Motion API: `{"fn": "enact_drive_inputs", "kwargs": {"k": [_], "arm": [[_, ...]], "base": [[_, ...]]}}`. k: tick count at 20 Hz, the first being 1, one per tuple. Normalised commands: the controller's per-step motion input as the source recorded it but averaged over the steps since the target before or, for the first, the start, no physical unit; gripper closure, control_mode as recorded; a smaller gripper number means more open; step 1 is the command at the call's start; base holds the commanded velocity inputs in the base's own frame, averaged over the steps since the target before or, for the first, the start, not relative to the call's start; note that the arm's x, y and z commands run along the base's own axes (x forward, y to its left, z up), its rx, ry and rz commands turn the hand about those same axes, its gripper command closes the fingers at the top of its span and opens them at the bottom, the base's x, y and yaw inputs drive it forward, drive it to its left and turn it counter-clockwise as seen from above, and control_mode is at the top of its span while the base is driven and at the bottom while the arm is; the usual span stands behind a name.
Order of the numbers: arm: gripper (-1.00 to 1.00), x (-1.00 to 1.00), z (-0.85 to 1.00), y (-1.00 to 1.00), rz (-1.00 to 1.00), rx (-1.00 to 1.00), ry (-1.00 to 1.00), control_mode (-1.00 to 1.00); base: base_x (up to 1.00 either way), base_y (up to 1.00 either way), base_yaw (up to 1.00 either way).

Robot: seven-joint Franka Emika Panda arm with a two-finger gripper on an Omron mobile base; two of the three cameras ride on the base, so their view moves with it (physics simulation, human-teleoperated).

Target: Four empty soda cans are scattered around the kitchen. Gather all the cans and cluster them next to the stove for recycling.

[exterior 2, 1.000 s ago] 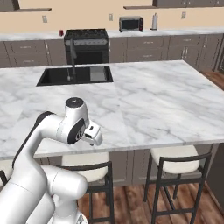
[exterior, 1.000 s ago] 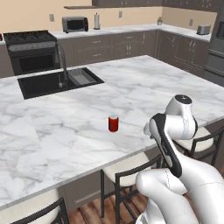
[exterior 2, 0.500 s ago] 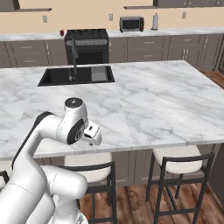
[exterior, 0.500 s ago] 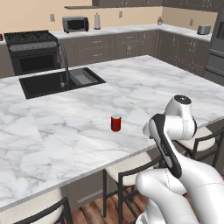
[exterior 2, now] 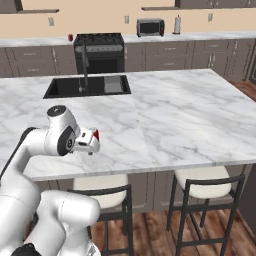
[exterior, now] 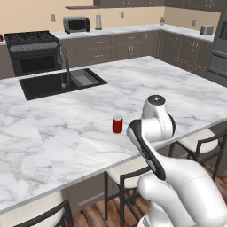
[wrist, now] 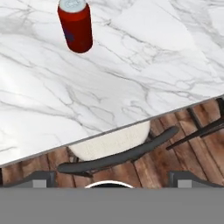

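Red soda can [exterior: 117,124] stands upright on the white marble desk [exterior: 53,133], at centre of the left base view, near the desk's front edge and just beside the arm's upper joint. In the hand view you see the same can at upper left, silver top up, with a stool [wrist: 114,146] and wood floor [wrist: 183,144] below the desk edge.

Your tool [wrist: 109,181] sits well short of the can. Its dark tips rise at the bottom corners of the hand view, far apart, with nothing between them: it is spread wide and holds nothing.

Your stove [exterior: 32,49] stands at upper left of the left base view, against the back wall, beyond the sink [exterior: 60,82] and well apart from the can. A small red object [exterior 2: 70,37], possibly a second can, rests on the counter just left of the stove in the right base view; it is too small to confirm. The other cans cannot be accounted for.

Judgement: the task is at an early stage. This can is not yet grasped, and no cluster is confirmed beside the stove. Remaining for you: close on the can, lift it, carry it to the stove, then gather the rest.
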Motion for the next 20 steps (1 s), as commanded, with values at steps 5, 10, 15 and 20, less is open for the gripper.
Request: {"fn": "enact_drive_inputs", "kwargs": {"k": [5,10,15,20], "arm": [[-1.00,0.97,0.26,0.07,0.06,0.06,0.01,-1.00],[-1.00,0.90,0.30,0.19,0.01,0.12,0.00,-1.00],[-1.00,0.31,0.12,0.60,0.00,-0.01,0.00,-1.00],[-1.00,0.11,-0.12,0.15,0.01,-0.01,-0.03,-1.00]], "base": [[0.00,0.00,0.00],[0.00,0.00,0.00],[0.00,0.00,0.00],[0.00,0.00,0.00]]}}
